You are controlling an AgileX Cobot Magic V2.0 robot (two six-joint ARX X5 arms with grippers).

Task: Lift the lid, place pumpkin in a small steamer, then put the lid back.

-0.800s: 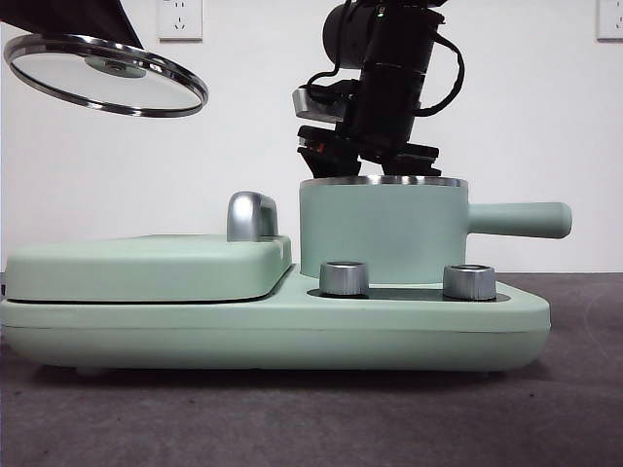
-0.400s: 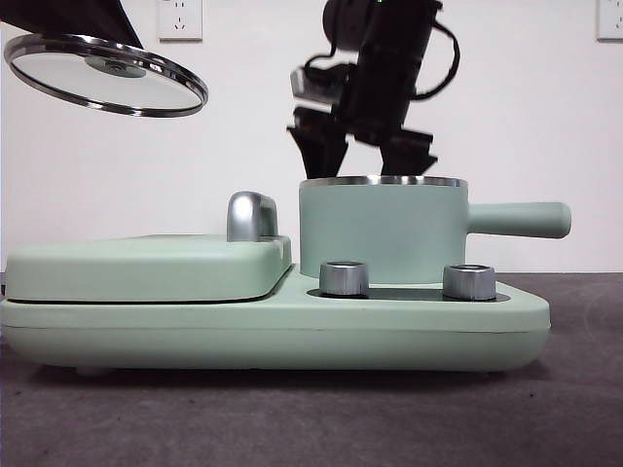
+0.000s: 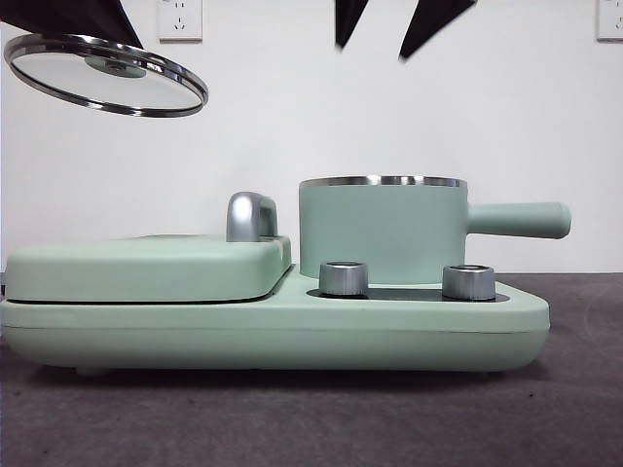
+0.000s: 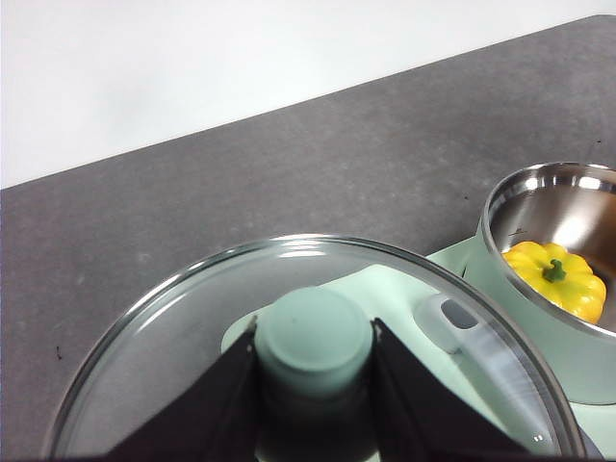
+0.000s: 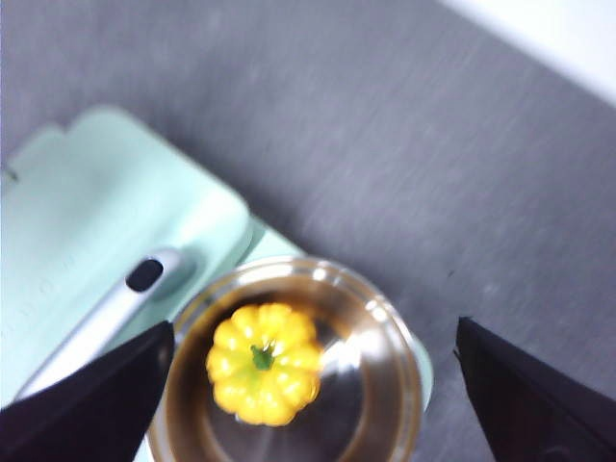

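pumpkin (image 5: 262, 364) sits inside the small steamer (image 3: 382, 231), on the right of the green cooker base (image 3: 273, 326). right gripper (image 3: 401, 24) hangs above the pot, jaws spread and empty. left gripper (image 4: 314, 385) grasps the lid (image 3: 105, 74) by its knob, high at the left.

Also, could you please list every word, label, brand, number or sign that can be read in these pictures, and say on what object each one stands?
None can be read: no print shows on the cooker base, the small steamer, the lid or the pumpkin.
The griddle cover carries faint marks in the right wrist view, too blurred to read.
The two knobs show no markings.
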